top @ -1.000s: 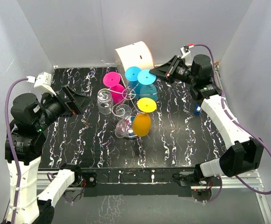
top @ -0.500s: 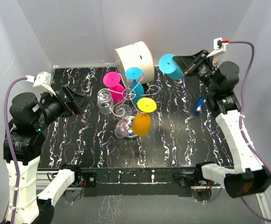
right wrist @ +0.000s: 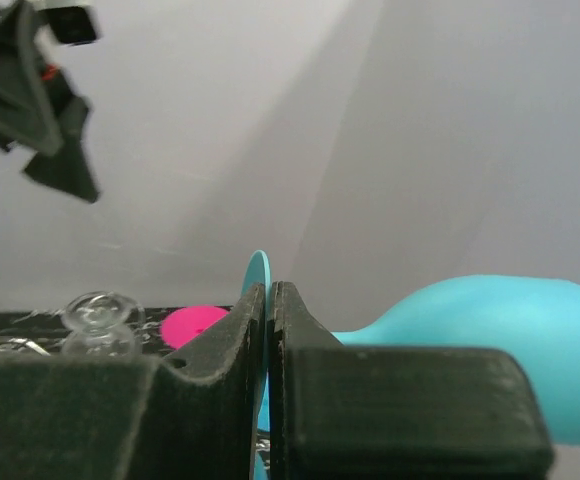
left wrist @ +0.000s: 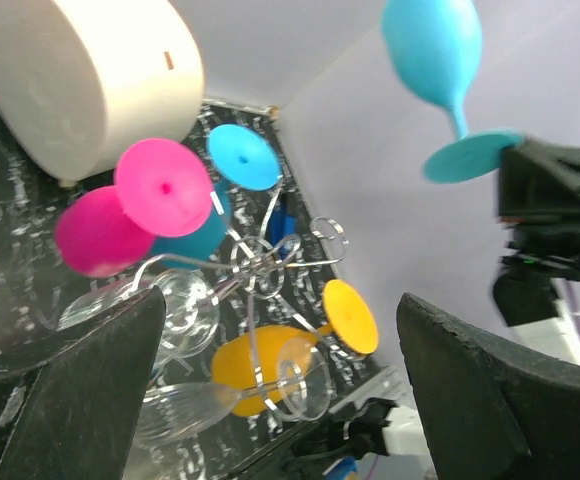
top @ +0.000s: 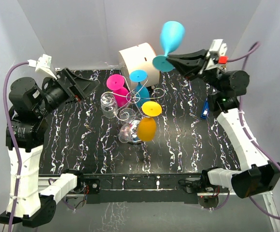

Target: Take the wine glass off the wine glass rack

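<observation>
Right claw [top: 170,59] clenching foot of opaque cyan wine glass [top: 172,34], lifting it higher, bowl now tipping up above claw, silver wire scroll-armed rack [top: 130,102] sitting below-left, left claw [left wrist: 280,310] gaping, rising.

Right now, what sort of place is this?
Likely a robot test booth: plain grey walls, a black marbled table with two arms bolted on, and a wire rack of coloured glasses.

White links and black joints form the left arm [top: 23,166] and right arm [top: 237,129]; purple cables [top: 5,96] run behind black wedge-shaped fingers [top: 79,86].
</observation>
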`<control>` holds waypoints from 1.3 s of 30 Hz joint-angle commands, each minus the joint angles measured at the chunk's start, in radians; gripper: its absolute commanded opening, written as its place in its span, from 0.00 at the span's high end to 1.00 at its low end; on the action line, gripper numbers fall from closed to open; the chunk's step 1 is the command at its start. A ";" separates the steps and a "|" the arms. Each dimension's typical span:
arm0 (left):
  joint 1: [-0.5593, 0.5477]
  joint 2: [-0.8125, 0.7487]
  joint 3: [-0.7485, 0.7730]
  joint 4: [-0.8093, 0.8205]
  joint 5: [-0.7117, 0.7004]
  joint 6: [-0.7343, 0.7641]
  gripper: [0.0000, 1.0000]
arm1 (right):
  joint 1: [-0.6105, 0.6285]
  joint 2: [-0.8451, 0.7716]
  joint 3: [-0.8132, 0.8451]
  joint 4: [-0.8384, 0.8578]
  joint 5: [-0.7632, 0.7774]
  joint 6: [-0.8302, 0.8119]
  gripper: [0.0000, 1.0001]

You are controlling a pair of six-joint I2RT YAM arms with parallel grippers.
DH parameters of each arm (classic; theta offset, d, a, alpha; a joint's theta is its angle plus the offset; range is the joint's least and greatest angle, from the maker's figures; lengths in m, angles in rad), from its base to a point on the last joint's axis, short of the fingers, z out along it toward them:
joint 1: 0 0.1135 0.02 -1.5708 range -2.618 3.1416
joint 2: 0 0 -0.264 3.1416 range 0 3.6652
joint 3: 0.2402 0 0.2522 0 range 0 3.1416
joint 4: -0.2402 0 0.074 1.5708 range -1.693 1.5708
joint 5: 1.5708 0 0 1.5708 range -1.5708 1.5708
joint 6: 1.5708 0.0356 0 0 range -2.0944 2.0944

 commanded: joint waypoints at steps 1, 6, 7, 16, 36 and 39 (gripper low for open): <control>0.005 0.002 0.010 0.165 0.134 -0.163 0.01 | 0.130 0.020 0.068 0.176 -0.206 -0.123 1.00; 0.005 0.020 -0.024 0.296 0.236 -0.301 0.01 | 0.303 0.036 0.107 0.027 -0.297 -0.349 1.00; 0.006 0.024 -0.017 0.302 0.245 -0.312 0.01 | 0.321 0.037 0.109 0.025 -0.318 -0.361 1.00; 0.005 0.051 0.137 0.185 0.214 -0.269 0.01 | 0.405 -0.036 0.051 -0.346 -0.453 -0.870 1.00; 0.006 0.084 0.274 -0.059 0.189 -0.154 0.05 | 0.702 -0.088 0.118 -1.083 -0.121 -1.655 1.00; 0.005 0.068 0.262 -0.110 0.172 -0.128 0.07 | 0.748 -0.105 0.101 -1.096 -0.083 -1.682 1.00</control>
